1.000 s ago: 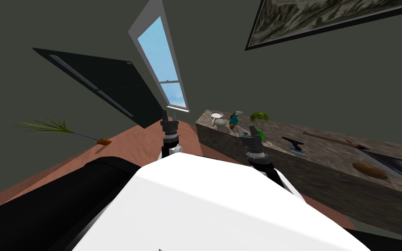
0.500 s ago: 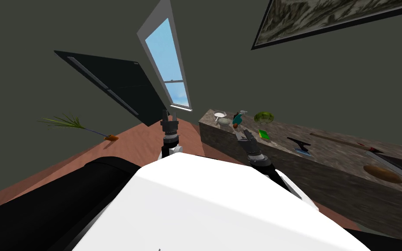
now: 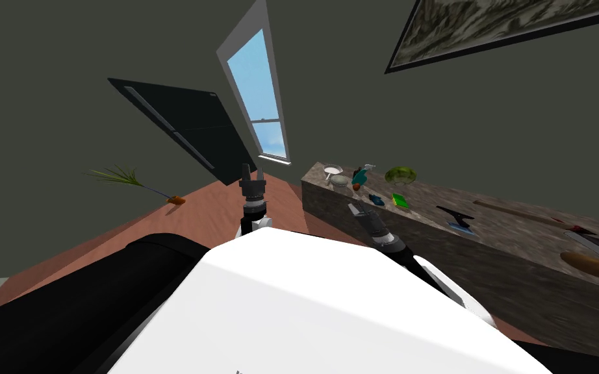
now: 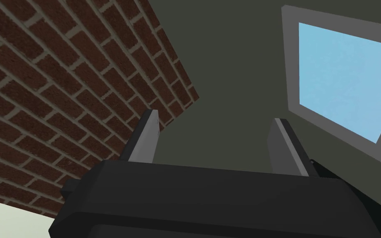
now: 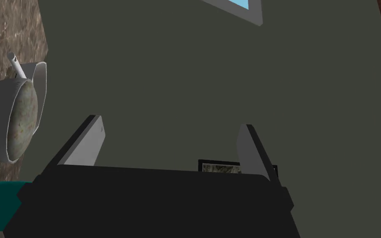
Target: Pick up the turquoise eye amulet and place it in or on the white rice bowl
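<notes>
no step done yet: right claw gapes empty, amulet lies on the tabletop near the white bowl.

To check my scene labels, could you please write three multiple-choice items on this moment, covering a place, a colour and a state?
1. The amulet lies: A in a bowl; B on the counter; C on the floor.
2. The flat block beside it is: A red; B white; C green.
3. The right gripper is: A open and empty; B shut on the amulet; C shut on a bowl.
Answers: 1 B, the head view shows it on the stone top. 2 C, the block is bright green. 3 A, in the right wrist view its fingers stand apart with nothing between them.
</notes>
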